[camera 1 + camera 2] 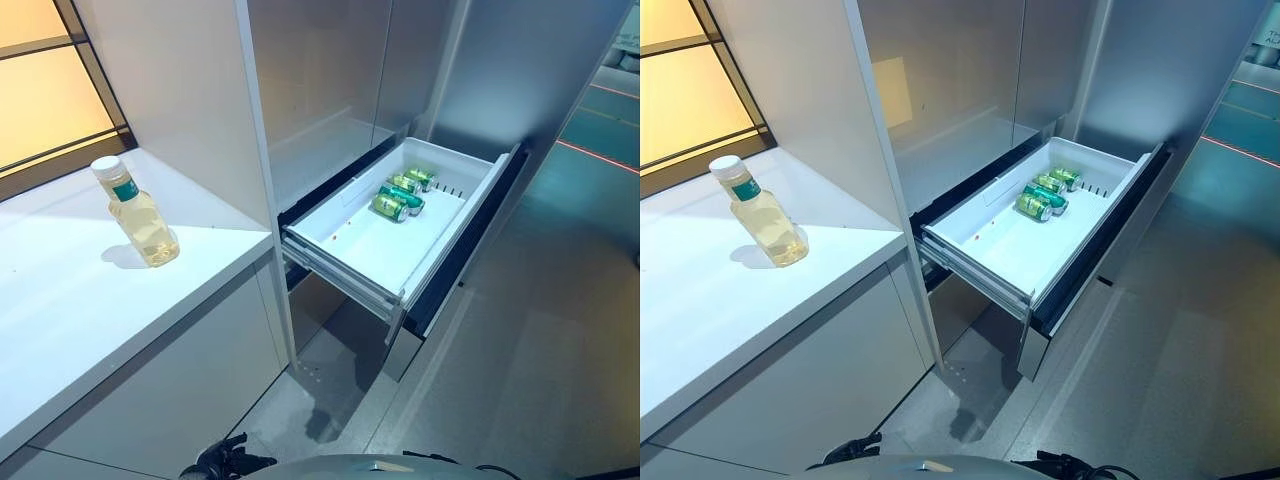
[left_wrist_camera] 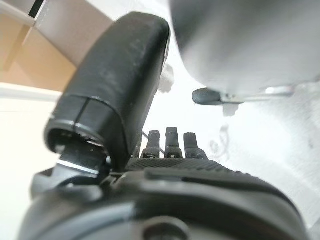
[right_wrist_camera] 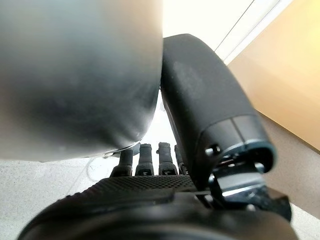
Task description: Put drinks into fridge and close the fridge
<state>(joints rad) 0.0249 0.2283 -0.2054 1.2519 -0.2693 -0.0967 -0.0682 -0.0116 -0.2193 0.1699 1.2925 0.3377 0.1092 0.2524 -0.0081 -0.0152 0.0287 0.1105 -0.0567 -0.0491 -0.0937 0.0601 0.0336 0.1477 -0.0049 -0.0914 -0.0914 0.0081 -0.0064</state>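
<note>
A clear bottle of pale yellow drink (image 1: 138,213) with a white cap and green label stands upright on the white counter (image 1: 90,300) at the left. The fridge's white drawer (image 1: 350,245) is pulled out at the middle. Green cans (image 1: 402,195) lie on their sides at its far end. My left hand (image 2: 170,145) hangs down with straight fingers and holds nothing. My right hand (image 3: 150,155) also hangs down with straight fingers and holds nothing.
The tall grey fridge front (image 1: 330,70) rises behind the drawer. A white cabinet side panel (image 1: 190,90) stands between the counter and the fridge. Grey floor (image 1: 540,370) lies to the right of the drawer.
</note>
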